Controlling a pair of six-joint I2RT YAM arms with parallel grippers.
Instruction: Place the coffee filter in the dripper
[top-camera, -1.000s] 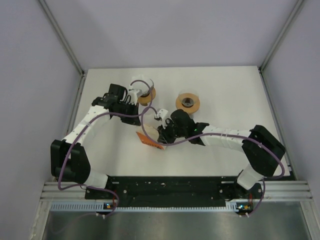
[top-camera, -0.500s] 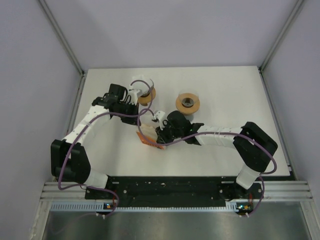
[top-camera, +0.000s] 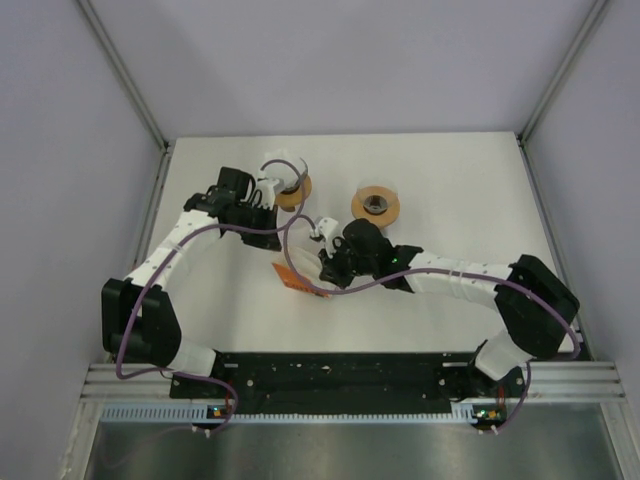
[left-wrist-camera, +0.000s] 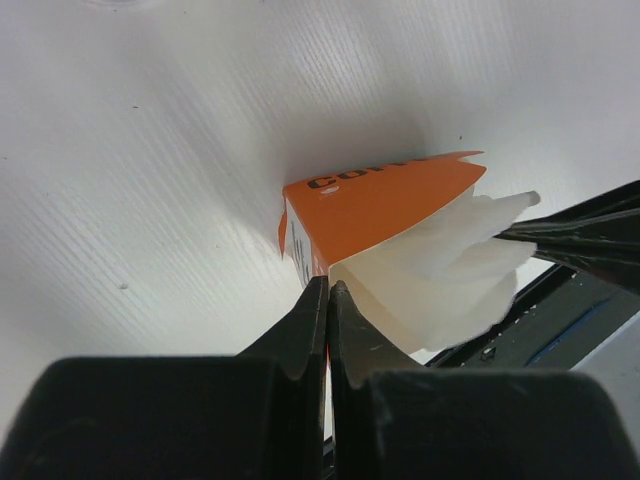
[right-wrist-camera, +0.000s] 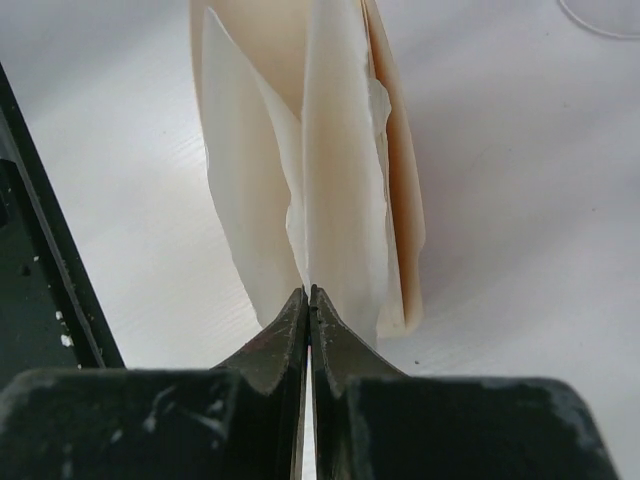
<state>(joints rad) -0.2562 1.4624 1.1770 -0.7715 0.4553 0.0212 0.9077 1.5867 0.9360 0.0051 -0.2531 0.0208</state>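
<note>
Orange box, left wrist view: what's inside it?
A stack of white paper filters pokes out of the open end of the orange box, the right gripper shut on one. The box walls hide how far in they reach and how many there are.

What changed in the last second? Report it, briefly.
The right arm pushed left toward the orange filter box, then drew back to the right. The right gripper is now shut on a paper filter at the box's mouth. The left arm, the box and the drippers stayed put.
</note>
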